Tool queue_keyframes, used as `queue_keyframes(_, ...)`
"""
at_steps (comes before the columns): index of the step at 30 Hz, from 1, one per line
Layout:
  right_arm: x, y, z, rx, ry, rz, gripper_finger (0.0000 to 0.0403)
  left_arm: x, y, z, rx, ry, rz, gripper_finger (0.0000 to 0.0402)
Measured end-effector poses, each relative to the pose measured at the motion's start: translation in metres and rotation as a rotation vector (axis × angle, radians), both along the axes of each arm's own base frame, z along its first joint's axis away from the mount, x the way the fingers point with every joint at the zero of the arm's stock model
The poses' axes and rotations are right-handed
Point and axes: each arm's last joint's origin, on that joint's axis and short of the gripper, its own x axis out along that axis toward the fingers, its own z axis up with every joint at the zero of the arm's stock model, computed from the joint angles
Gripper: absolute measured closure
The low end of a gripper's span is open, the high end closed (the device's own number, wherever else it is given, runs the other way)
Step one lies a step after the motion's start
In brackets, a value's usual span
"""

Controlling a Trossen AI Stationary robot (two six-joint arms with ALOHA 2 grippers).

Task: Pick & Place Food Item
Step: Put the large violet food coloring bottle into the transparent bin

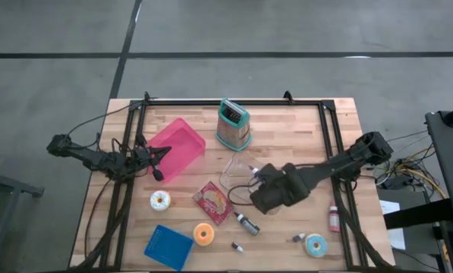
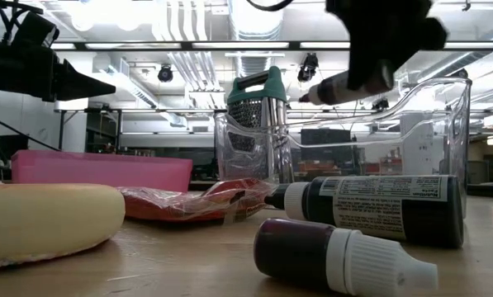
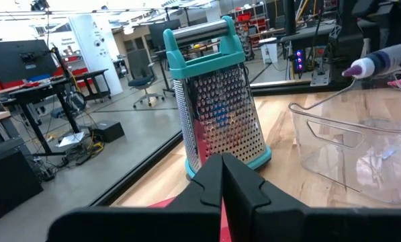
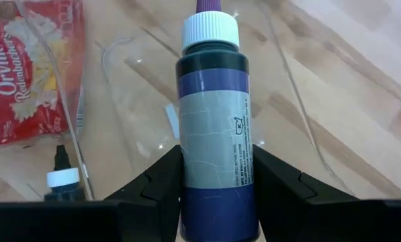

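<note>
My right gripper (image 4: pixel 217 202) is shut on a purple food-colouring bottle (image 4: pixel 213 107) with a white cap. It holds the bottle in the air over a clear plastic container (image 1: pixel 240 173) at the table's middle. The bottle also shows in the low view (image 2: pixel 345 82), above the container (image 2: pixel 378 124). My left gripper (image 1: pixel 158 168) is shut and empty over the pink bin (image 1: pixel 177 148) at the left. A red popcorn bag (image 1: pixel 213 201) lies flat near the container. My right gripper pinches the bottle's body (image 4: pixel 217 181) between its two fingers, one on each side, toward the bottom end. The bottle lies along the fingers, its cap (image 4: pixel 210 30) pointing away from the wrist. It is lifted clear, tilted with the tip toward the table's left (image 2: pixel 308 97).
A teal-handled grater (image 1: pixel 233 125) stands at the far middle. Three donuts (image 1: pixel 159 200) (image 1: pixel 203 233) (image 1: pixel 315 244), a blue square (image 1: pixel 168 246), a dark bottle (image 1: pixel 247 223), a red bottle (image 1: pixel 334 218) and small bottles (image 1: pixel 236 246) lie on the near half.
</note>
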Motion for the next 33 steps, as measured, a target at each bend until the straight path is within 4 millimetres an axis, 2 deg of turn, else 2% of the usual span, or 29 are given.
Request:
queue_keyframes(10, 0.017, -0.020, -0.017, 0.065, -0.015, 0.105, 0.0259, 0.000, 0.000, 0.000, 0.000, 0.000, 0.000, 0.0396)
queue_keyframes(26, 0.009, -0.035, -0.074, 0.210, 0.016, 0.106, 0.0259, 0.000, 0.000, 0.000, 0.000, 0.000, 0.000, 0.0396)
queue_keyframes(33, 0.004, -0.040, -0.087, 0.224, 0.023, 0.097, 0.0259, 0.000, 0.000, 0.000, 0.000, 0.000, 0.000, 0.0396)
